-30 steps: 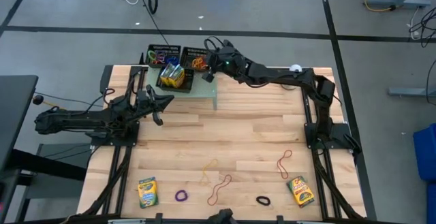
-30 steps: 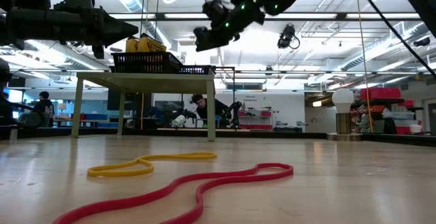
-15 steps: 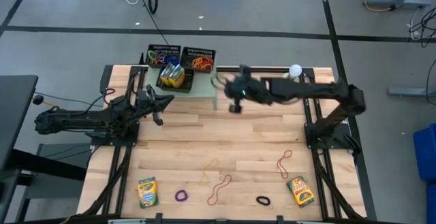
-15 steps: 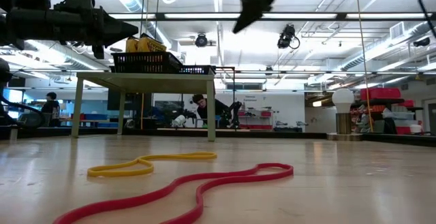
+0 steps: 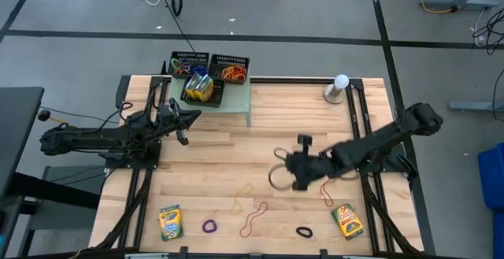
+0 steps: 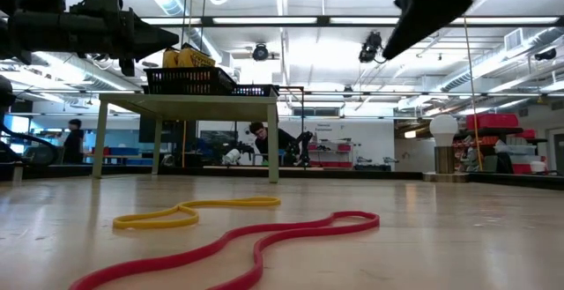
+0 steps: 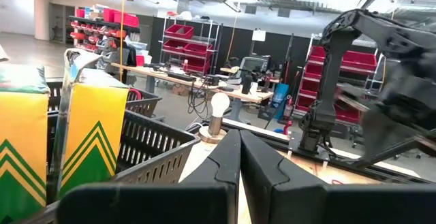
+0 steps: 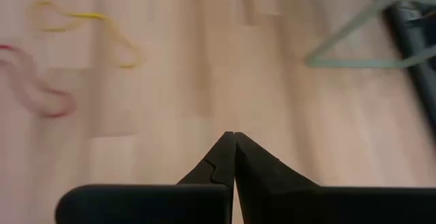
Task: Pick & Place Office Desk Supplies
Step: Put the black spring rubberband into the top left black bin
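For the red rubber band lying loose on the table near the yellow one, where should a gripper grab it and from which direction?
Take the red rubber band from straight above, pinching across one strand at a loop end. It lies flat in a long wavy shape on the table, so no side offers a hold. The yellow band lies close by.

Grey floor crossed by dark lines surrounds the wooden table. Beyond it, bright ceiling lights glare over red storage shelves, cluttered workbenches, and a person far back.
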